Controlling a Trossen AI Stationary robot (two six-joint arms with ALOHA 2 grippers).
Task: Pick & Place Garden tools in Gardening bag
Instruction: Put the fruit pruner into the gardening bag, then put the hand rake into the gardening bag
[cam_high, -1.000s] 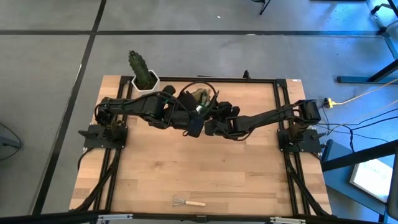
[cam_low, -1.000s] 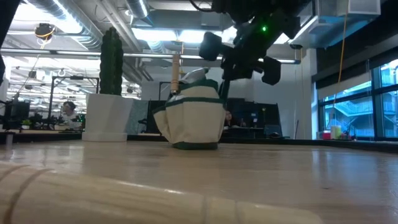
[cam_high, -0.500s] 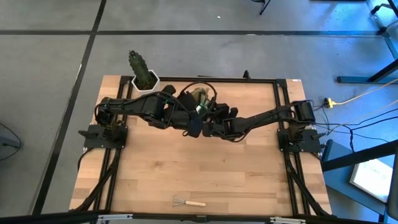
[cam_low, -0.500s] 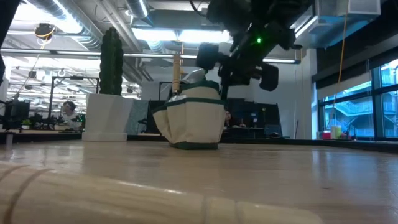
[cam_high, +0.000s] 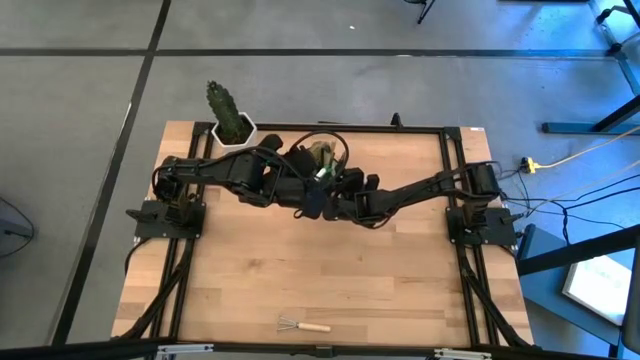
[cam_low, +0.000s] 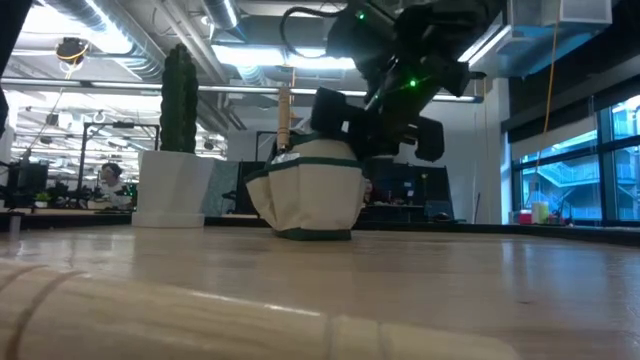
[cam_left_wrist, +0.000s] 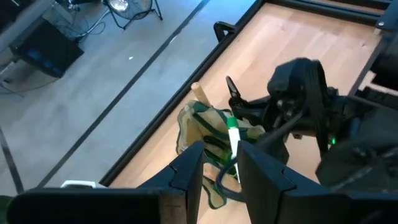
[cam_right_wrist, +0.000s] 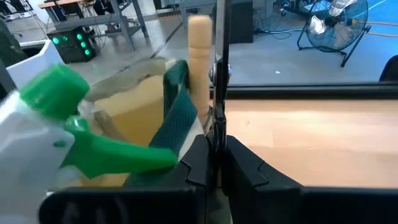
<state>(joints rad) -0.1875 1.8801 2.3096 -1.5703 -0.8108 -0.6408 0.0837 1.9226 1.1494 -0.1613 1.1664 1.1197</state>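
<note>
both hands (cam_high: 318, 190) over bag (cam_low: 310, 195) nr far edge, front open

Pale wooden plank worktop (cam_high: 300, 270), smooth with a faint sheen. Soft pale canvas bag (cam_low: 310, 195), matt, with dark green trim. Smooth light wooden tool handle (cam_right_wrist: 199, 56) upright inside. Glossy green-and-white plastic spray bottle (cam_right_wrist: 56, 118). Thin wire rake with wooden handle (cam_high: 303, 325). Matt black plastic end effector fingers (cam_left_wrist: 189, 171).

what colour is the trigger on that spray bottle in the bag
Bright green, like its cap; the spray bottle shows best in the right wrist view.
</note>
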